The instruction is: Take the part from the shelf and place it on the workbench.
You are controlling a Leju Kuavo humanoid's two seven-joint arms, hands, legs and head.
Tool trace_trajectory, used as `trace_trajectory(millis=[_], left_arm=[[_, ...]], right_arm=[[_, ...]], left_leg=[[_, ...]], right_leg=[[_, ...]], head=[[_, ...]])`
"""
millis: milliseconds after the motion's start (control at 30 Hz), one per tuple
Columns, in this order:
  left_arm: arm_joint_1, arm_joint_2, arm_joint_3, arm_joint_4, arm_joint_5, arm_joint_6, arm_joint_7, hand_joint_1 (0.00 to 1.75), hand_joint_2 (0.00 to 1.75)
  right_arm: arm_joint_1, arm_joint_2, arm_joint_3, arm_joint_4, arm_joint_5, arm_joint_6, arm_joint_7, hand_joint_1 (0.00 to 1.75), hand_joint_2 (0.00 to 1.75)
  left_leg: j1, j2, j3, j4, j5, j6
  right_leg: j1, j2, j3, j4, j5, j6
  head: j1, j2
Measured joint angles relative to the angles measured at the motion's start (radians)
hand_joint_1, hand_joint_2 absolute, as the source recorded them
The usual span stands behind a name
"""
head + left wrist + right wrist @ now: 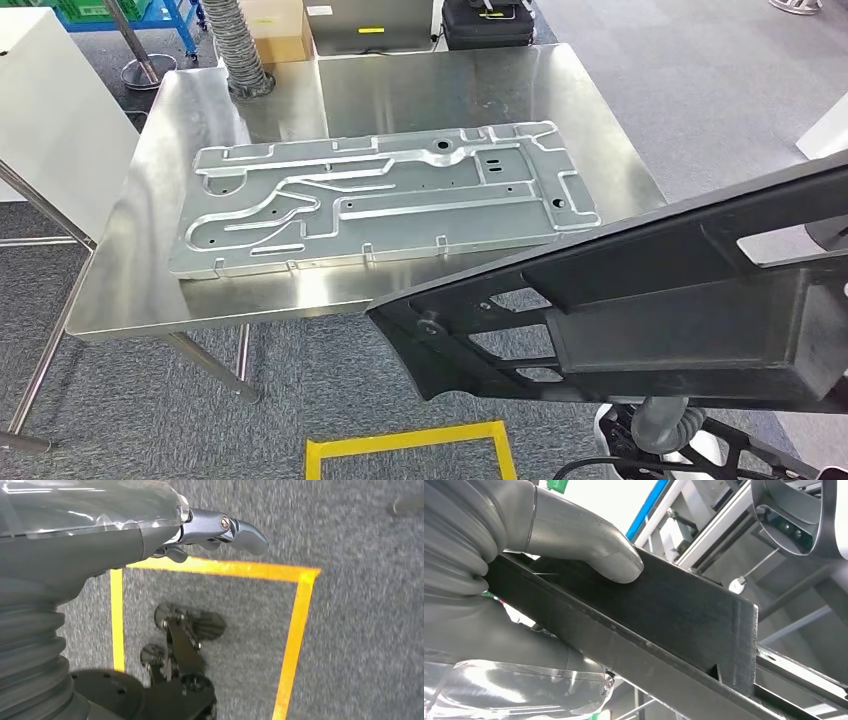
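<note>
The right hand grips the long black part, thumb pressed on its edge, holding it just off the near right corner of the workbench, its length slanting toward that bench, while the left hand hangs empty.

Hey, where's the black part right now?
The black part is gripped in the right hand, up in the air on the head view's right side, just off the near edge of the steel workbench.
</note>
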Motion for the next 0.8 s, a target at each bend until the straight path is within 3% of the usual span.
trace_trajectory(millis=[67, 167, 200, 233, 300, 333, 367, 433, 500, 567, 600, 667, 700, 733, 800], left_arm=[[-0.001, 0.000, 0.000, 0.000, -0.002, -0.001, 0.000, 0.00, 1.75], [-0.001, 0.000, 0.000, 0.000, -0.004, -0.003, -0.001, 0.00, 1.75], [0.000, 0.000, 0.001, 0.000, -0.005, -0.004, -0.001, 0.00, 1.75], [0.001, 0.000, 0.001, 0.000, -0.004, -0.004, -0.001, 0.00, 1.75], [0.001, 0.000, 0.002, 0.000, -0.002, -0.004, -0.001, 0.00, 1.75], [0.001, -0.001, 0.003, 0.000, -0.002, -0.004, -0.001, 0.00, 1.75], [0.000, -0.001, 0.004, 0.000, -0.002, -0.004, -0.001, 0.00, 1.75], [-0.001, -0.002, 0.007, 0.000, 0.000, -0.004, 0.000, 0.00, 1.75], [-0.003, -0.002, 0.008, -0.001, 0.003, -0.002, -0.001, 0.00, 1.75], [-0.005, -0.002, 0.008, -0.002, 0.004, -0.001, -0.002, 0.00, 1.75], [-0.004, -0.002, 0.009, -0.003, 0.004, -0.001, -0.002, 0.00, 1.75], [-0.001, -0.002, 0.012, -0.003, 0.004, 0.000, -0.001, 0.00, 1.75], [0.001, -0.002, 0.014, -0.003, 0.004, 0.001, -0.001, 0.00, 1.75], [0.004, -0.002, 0.016, -0.003, 0.004, 0.001, -0.001, 0.00, 1.75], [0.007, -0.002, 0.020, -0.003, 0.004, 0.002, -0.001, 0.00, 1.75]], right_arm=[[0.000, 0.000, -0.004, -0.003, -0.001, 0.000, 0.000, 1.75, 1.75], [0.004, 0.000, -0.010, -0.004, -0.003, 0.001, 0.000, 1.75, 1.75], [0.006, 0.000, -0.011, -0.004, -0.003, 0.002, 0.000, 1.75, 1.75], [0.007, 0.000, -0.013, -0.004, -0.004, 0.002, 0.000, 1.75, 1.75], [0.008, 0.000, -0.015, -0.004, -0.006, 0.004, 0.000, 1.75, 1.75], [0.008, 0.000, -0.015, -0.004, -0.007, 0.005, 0.000, 1.75, 1.75], [0.008, 0.000, -0.016, -0.004, -0.008, 0.005, 0.000, 1.75, 1.75], [0.008, 0.000, -0.016, -0.005, -0.010, 0.006, 0.000, 1.75, 1.75], [0.009, 0.000, -0.016, -0.006, -0.013, 0.008, 0.000, 1.75, 1.75], [0.009, 0.001, -0.016, -0.007, -0.015, 0.010, 0.000, 1.75, 1.75], [0.009, 0.001, -0.017, -0.007, -0.016, 0.011, 0.000, 1.75, 1.75], [0.009, 0.003, -0.017, -0.006, -0.016, 0.013, 0.000, 1.75, 1.75], [0.010, 0.003, -0.017, -0.006, -0.016, 0.014, 0.000, 1.75, 1.75], [0.010, 0.004, -0.017, -0.005, -0.016, 0.014, 0.000, 1.75, 1.75], [0.010, 0.006, -0.017, -0.005, -0.016, 0.015, 0.000, 1.75, 1.75]], left_leg=[[0.003, 0.000, 0.011, -0.008, -0.005, 0.014], [0.001, 0.000, 0.025, -0.010, -0.021, 0.024], [0.000, 0.000, 0.032, -0.009, -0.026, 0.025], [-0.001, -0.001, 0.041, -0.009, -0.033, 0.024], [-0.002, -0.002, 0.065, -0.009, -0.050, 0.020], [-0.004, -0.002, 0.074, -0.009, -0.058, 0.016], [-0.005, -0.003, 0.079, -0.009, -0.066, 0.011], [-0.005, -0.001, 0.083, -0.010, -0.076, 0.000], [-0.006, 0.001, 0.094, -0.014, -0.085, -0.011], [-0.006, 0.001, 0.083, 0.030, -0.108, -0.020], [-0.003, 0.000, 0.052, 0.086, -0.128, -0.024], [0.000, 0.000, -0.039, 0.226, -0.167, -0.031], [0.001, 0.000, -0.080, 0.271, -0.164, -0.033], [0.001, 0.000, -0.102, 0.276, -0.140, -0.033], [0.001, 0.000, -0.093, 0.174, -0.033, -0.027]], right_leg=[[-0.001, -0.002, -0.027, 0.061, -0.031, 0.009], [-0.003, -0.004, -0.149, 0.264, -0.097, 0.015], [-0.004, -0.005, -0.178, 0.299, -0.093, 0.015], [-0.004, -0.005, -0.186, 0.290, -0.066, 0.013], [-0.003, -0.007, -0.149, 0.169, 0.029, 0.005], [0.000, -0.008, -0.123, 0.102, 0.064, -0.002], [0.003, -0.010, -0.104, 0.053, 0.081, -0.008], [0.010, -0.010, -0.090, 0.022, 0.072, -0.018], [0.006, -0.006, -0.079, 0.011, 0.064, -0.027], [-0.001, -0.007, -0.054, -0.003, 0.055, -0.036], [-0.002, -0.008, -0.041, -0.008, 0.049, -0.039], [-0.002, -0.009, -0.023, -0.010, 0.034, -0.043], [-0.001, -0.007, -0.012, -0.009, 0.024, -0.043], [-0.001, -0.005, 0.001, -0.009, 0.013, -0.043], [-0.001, -0.003, 0.035, -0.010, -0.012, -0.039]], head=[[0.000, 0.000], [0.000, 0.000], [0.000, 0.000], [0.000, 0.000], [0.000, 0.000], [0.000, 0.000], [0.000, 0.000], [0.000, 0.000], [0.000, 0.000], [-0.001, 0.000], [-0.002, 0.000], [-0.002, 0.000], [-0.002, 0.000], [-0.002, 0.000], [-0.002, 0.000]])
